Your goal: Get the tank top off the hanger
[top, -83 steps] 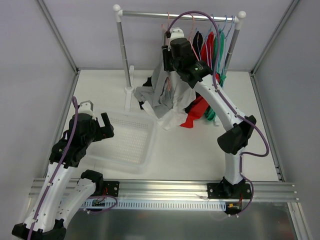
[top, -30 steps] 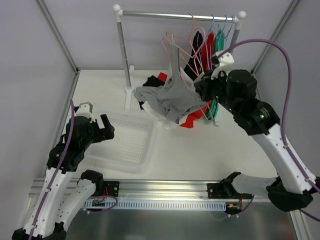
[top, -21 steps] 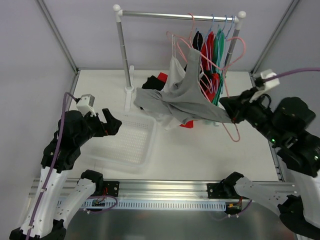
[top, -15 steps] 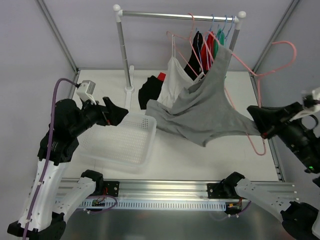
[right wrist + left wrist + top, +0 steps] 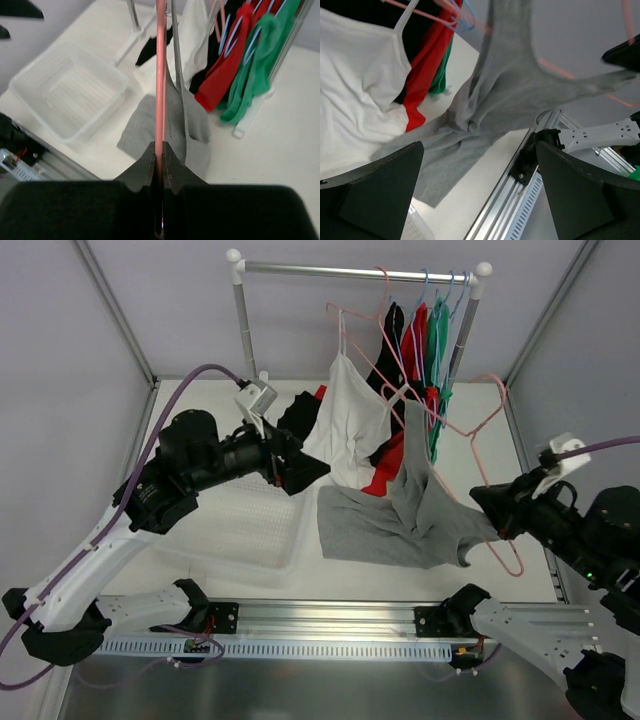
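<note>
The tank top (image 5: 385,525) is grey and sits in the middle of the table (image 5: 350,575): its lower part lies crumpled on the surface, and its upper part rises toward 2 o'clock, where it hangs on the pink hanger (image 5: 160,75). Your right gripper (image 5: 160,150), at 4 o'clock of the table, is closed firmly on the hanger wire and holds nothing else. Your left gripper (image 5: 312,474) is opened fully and is empty; it hovers just at 10 o'clock of the grey cloth. I think the step now is to catch the cloth with the left fingers. Take the thick folded part near the neck, not the thin edge, and do not catch the white top (image 5: 350,425) at 12 o'clock. Then keep the hanger steady and pull toward 9 o'clock, so that the strap slides off.
</note>
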Available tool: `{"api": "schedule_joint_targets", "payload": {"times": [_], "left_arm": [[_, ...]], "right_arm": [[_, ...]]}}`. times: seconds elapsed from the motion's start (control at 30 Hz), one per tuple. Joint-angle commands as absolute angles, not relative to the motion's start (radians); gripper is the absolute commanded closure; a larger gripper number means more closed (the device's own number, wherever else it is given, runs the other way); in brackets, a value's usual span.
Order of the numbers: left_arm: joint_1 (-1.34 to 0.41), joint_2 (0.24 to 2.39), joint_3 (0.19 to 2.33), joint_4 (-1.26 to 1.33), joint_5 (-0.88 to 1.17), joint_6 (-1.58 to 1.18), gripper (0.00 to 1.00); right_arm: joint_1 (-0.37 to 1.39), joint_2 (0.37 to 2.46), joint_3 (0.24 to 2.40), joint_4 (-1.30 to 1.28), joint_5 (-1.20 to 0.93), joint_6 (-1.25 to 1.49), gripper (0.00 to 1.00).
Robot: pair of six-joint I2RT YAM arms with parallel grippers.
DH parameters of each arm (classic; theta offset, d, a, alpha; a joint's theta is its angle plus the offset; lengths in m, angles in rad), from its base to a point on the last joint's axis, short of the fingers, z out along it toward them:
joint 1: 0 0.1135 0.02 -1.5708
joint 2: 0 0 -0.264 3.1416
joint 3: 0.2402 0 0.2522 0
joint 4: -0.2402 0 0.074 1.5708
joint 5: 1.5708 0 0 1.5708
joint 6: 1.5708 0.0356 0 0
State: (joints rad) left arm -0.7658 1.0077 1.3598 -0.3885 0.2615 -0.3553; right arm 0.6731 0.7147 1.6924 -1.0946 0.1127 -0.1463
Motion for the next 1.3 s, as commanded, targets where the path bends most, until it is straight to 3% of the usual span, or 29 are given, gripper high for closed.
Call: {"api": "schedule_joint_targets", "payload": {"times": [0.0,0.1,0.23,0.4,0.63,0.73,0.87,1.1,1.13,1.2,1.27], "left_arm": [[-0.87,1.074,1.433,-0.258,0.072,-0.247,0.01],[-0.954,1.158,1.451,-0.195,-0.018,-0.198,0.02],[-1.015,1.309,1.517,-0.147,-0.136,-0.181,0.11],[-1.045,1.436,1.608,-0.143,-0.107,-0.195,0.23],[-1.055,1.514,1.625,-0.094,0.038,-0.215,0.29],[-1.057,1.519,1.611,-0.077,0.041,-0.229,0.39],[-1.057,1.522,1.597,-0.064,0.022,-0.241,0.67],[-1.057,1.537,1.592,-0.055,0.006,-0.249,0.74],[-1.057,1.537,1.592,-0.054,0.008,-0.249,0.77],[-1.057,1.536,1.591,-0.052,0.006,-0.248,0.96],[-1.057,1.529,1.585,-0.051,-0.033,-0.252,1.0]], "right_arm": [[0.678,0.615,1.57,-1.034,0.035,-0.094,1.0],[0.678,0.584,1.484,-1.023,0.012,-0.054,1.0],[0.68,0.552,1.436,-1.014,0.011,-0.028,1.0],[0.68,0.543,1.433,-1.012,-0.018,-0.026,1.0],[0.68,0.545,1.424,-1.012,-0.006,-0.043,1.0],[0.68,0.549,1.42,-1.014,-0.006,-0.048,1.0],[0.68,0.549,1.422,-1.005,-0.006,-0.046,1.0],[0.678,0.538,1.424,-0.996,-0.012,-0.04,1.0],[0.68,0.538,1.425,-0.996,-0.012,-0.04,1.0],[0.678,0.538,1.425,-0.996,-0.012,-0.04,1.0],[0.68,0.538,1.424,-0.997,-0.006,-0.041,1.0]]}}
